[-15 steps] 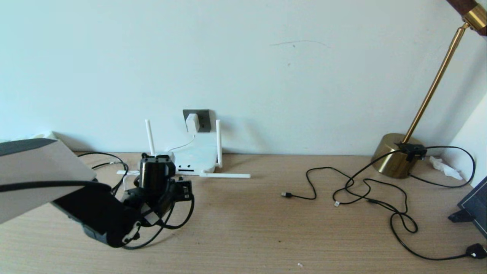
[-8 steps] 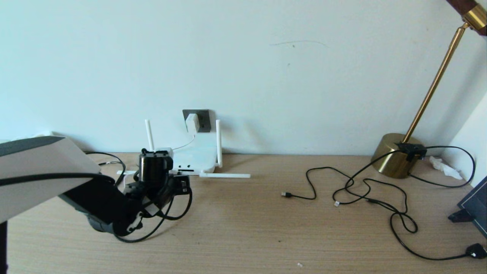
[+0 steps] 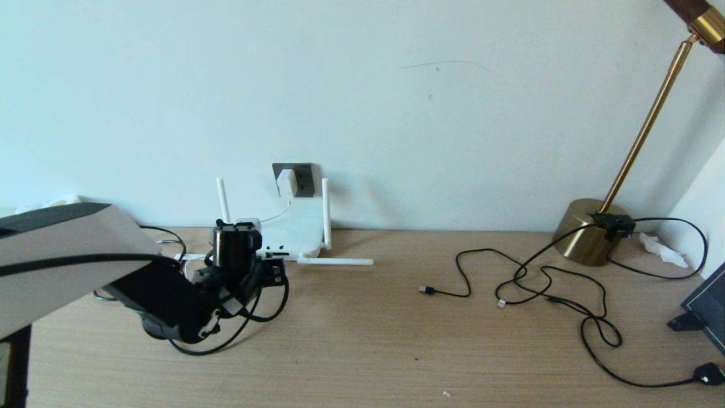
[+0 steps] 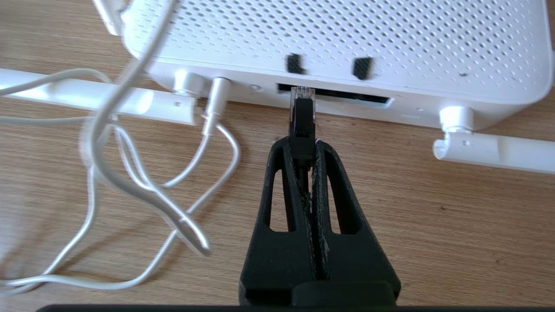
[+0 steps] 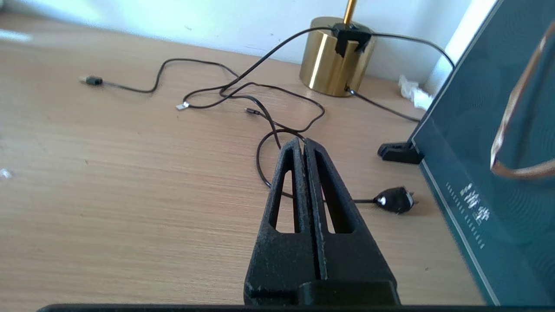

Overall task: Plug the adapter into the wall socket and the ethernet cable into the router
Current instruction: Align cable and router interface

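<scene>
Since a second ago the left arm has pushed forward across the pale wooden desk [image 3: 396, 340], carrying the left gripper [image 4: 302, 145] closer to the flat white perforated router [image 4: 347, 39] that sits against the wall. The black loop of cable under the wrist has travelled with it; everything on the right side of the desk lies as it did.

The router's four thin stick antennas stand or lie around it as before, two upright and two flat on the wood. The left gripper is clamped tight on the black ethernet cable [image 4: 301, 121], just behind its boxy connector, whose clear tip is right at the dark port slot on the router's front edge; I cannot tell whether it has entered. A tangle of thin white cord [image 4: 143, 190] lies beside it, one end plugged into the router.

Behind the router, the small white adapter [image 3: 286, 182] sits in the dark grey wall socket [image 3: 302, 177].

The right gripper [image 5: 302, 145] hangs parked, pressed shut on nothing, over the thin black cords [image 5: 243, 93] near the brass lamp base [image 5: 329, 60].
</scene>
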Robot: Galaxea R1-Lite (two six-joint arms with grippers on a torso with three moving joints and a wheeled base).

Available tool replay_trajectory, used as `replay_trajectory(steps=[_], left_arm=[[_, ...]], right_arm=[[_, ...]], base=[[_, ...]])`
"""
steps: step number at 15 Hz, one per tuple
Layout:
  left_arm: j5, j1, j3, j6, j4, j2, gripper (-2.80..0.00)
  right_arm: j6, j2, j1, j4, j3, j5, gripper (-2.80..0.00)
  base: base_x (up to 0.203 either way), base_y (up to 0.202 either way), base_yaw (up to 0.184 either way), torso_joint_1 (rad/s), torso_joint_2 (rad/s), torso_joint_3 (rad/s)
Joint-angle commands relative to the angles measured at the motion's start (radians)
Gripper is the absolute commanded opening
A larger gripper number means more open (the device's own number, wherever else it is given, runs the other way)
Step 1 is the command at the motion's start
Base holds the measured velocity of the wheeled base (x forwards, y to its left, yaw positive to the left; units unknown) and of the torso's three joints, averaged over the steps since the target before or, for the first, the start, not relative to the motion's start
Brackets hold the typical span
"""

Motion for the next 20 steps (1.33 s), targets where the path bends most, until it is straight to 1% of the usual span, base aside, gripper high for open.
replay_trajectory(steps=[1,4,6,9,20], left_arm=[[0.002,0.000,-0.008,-0.001,-0.010,0.008,-2.80],[0.002,0.000,-0.008,0.011,-0.011,0.011,-2.80],[0.002,0.000,-0.010,0.012,-0.012,0.011,-2.80],[0.002,0.000,-0.011,0.013,-0.014,0.009,-2.80],[0.002,0.002,0.004,0.020,-0.018,-0.007,-2.80]], right_arm=[[0.018,0.002,0.000,-0.001,-0.001,0.000,-2.80],[0.082,0.002,0.000,0.003,0.001,0.005,-2.80],[0.102,0.002,0.000,0.113,-0.004,0.025,-2.80],[0.073,0.002,0.000,0.078,0.001,0.035,-2.80],[0.081,0.002,0.000,0.076,0.001,0.035,-2.80]], base=[[0.000,0.000,0.000,0.000,0.00,0.000],[0.000,0.000,0.000,0.000,0.00,0.000],[0.000,0.000,0.000,0.000,0.00,0.000],[0.000,0.000,0.000,0.000,0.00,0.000],[0.000,0.000,0.000,0.000,0.00,0.000]])
